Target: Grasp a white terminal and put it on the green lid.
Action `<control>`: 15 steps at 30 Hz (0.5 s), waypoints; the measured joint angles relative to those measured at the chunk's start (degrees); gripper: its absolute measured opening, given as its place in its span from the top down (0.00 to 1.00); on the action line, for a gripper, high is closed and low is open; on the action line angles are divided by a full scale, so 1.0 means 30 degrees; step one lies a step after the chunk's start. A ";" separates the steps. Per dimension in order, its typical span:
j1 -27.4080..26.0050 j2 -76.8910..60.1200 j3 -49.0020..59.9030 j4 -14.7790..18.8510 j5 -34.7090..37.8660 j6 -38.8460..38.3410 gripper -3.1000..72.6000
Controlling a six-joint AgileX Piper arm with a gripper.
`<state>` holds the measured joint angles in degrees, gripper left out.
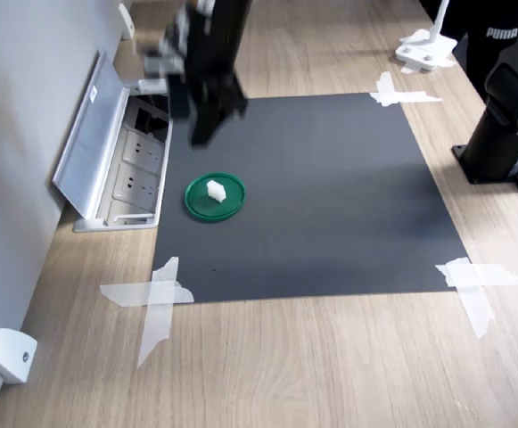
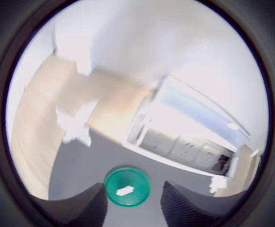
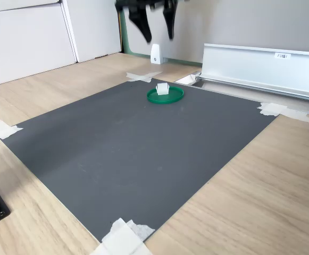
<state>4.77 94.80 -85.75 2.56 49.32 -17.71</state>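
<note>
Pale wood desktop (image 1: 330,366) fills the first exterior view, with a dark grey mat (image 1: 330,196) taped down at its corners by white tape strips (image 1: 156,299). Left of the frame's centre the green lid (image 1: 215,197) lies flat on the mat, and the white terminal (image 1: 215,188) rests on it, near the disc's middle. Above the lid, toward the top of the frame, the gripper (image 1: 207,111) hangs blurred, well clear of the mat. In the second exterior view its two dark fingers (image 3: 143,24) point down with an empty gap between them at the top centre; the jaws stand apart and hold nothing. An open silver socket box (image 1: 116,160) with its lid tipped up lies just beyond the mat's left edge, close to the green lid. A small white wedge-shaped piece (image 1: 11,354) sits at the lower left, against the grey wall.
</note>
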 joint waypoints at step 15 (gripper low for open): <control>-0.5823 -1.3409 1.0697 0.0333 -0.6595 0.3251 0.97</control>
<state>-12.70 54.57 -53.66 3.56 29.54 -7.95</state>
